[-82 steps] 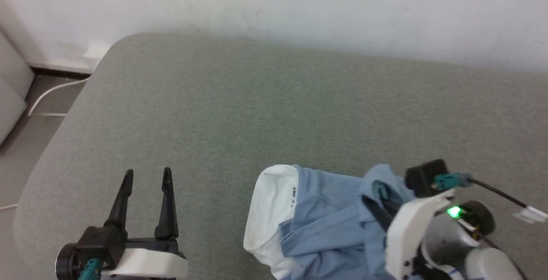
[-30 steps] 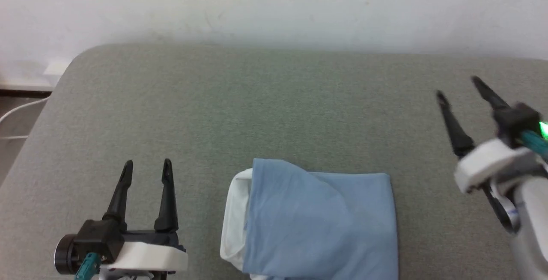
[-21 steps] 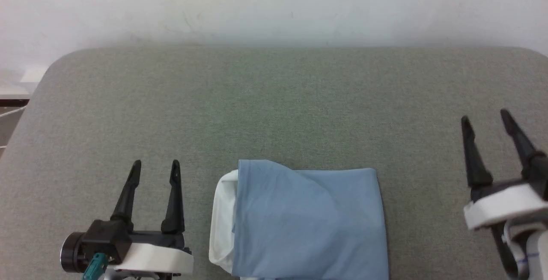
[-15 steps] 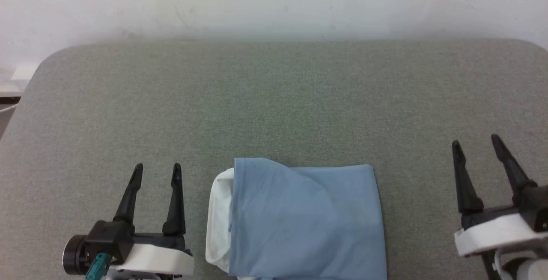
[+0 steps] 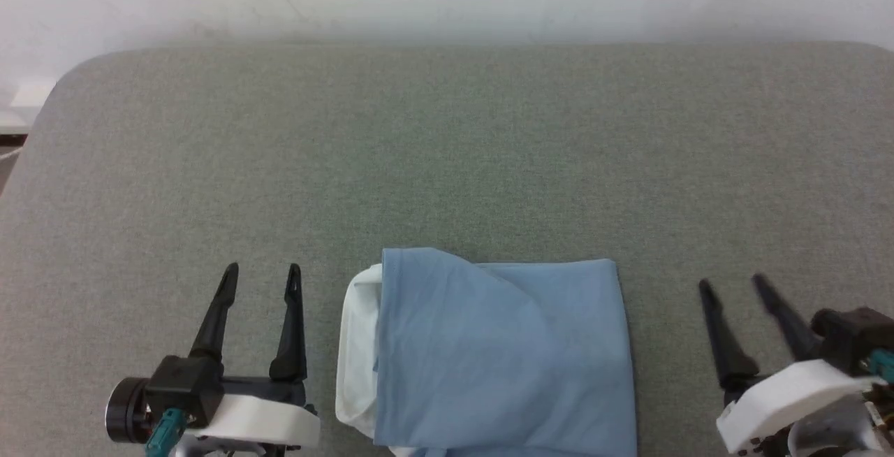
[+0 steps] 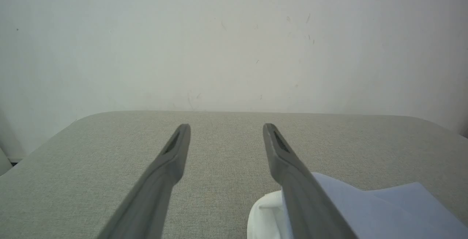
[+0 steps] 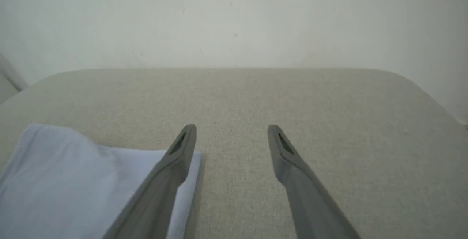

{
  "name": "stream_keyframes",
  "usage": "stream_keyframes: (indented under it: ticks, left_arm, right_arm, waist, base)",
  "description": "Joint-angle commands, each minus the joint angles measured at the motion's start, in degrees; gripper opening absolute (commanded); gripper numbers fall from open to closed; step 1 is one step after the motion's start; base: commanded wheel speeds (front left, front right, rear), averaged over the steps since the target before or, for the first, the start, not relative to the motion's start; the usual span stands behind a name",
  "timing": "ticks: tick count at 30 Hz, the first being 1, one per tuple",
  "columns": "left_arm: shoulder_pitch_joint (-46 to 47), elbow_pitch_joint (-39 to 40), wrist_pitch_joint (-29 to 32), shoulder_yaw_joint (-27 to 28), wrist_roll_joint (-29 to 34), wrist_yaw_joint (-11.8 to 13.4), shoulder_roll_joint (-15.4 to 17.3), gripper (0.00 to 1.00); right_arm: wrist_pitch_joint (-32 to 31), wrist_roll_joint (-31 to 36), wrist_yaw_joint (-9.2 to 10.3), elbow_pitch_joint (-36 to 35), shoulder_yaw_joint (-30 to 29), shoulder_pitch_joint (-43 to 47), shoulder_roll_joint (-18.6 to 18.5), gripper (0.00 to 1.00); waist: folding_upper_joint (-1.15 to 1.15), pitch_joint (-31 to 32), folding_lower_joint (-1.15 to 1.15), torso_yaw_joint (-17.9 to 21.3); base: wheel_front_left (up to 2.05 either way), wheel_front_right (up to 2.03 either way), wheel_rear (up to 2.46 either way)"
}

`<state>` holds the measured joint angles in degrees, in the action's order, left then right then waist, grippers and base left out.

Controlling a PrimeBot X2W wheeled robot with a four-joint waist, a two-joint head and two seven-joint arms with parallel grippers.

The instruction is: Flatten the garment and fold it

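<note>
The right gripper [image 5: 731, 282] has left the garment [image 5: 503, 352], which now lies folded

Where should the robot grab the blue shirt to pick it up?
Probably the white edge poking out of the garment on the robot's left, coming in from the left with the open left gripper: it bulges out, while the rest lies flat.

Left gripper [image 5: 262, 274] low at left, fingers [image 5: 213, 317] apart; right gripper [image 5: 733, 285] low at right, likewise spread.
</note>
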<state>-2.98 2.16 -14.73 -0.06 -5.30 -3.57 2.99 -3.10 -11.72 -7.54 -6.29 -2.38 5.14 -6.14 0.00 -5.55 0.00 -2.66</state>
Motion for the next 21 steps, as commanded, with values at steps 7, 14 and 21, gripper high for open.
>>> stream_keyframes:
  ticks: [7,14,21]
  left_arm:
    - [2.27,-0.39,-0.27,-0.67,-0.08,-0.61,-0.12,1.0]
    - [4.08,-0.9,-0.27,-1.7,-0.12,-0.75,-0.12,1.0]
    - [5.39,-1.69,-0.27,-2.8,-0.44,-0.65,-0.12,1.0]
  right_arm:
    - [-21.79,-19.95,0.05,-0.56,3.02,-0.07,-5.55,1.0]
    - [-35.83,-31.13,0.05,3.2,3.92,-2.86,-6.88,1.0]
    - [-36.05,-31.96,0.05,11.09,7.99,-7.38,-7.34,1.0]
  waist:
    - [0.0,-3.01,0.0,-1.68]
    - [0.0,-6.1,0.0,-4.54]
    - [0.0,-8.03,0.0,-7.4]
  base:
    - [0.0,0.0,0.0]
    - [0.0,0.0,0.0]
    - [0.0,0.0,0.0]
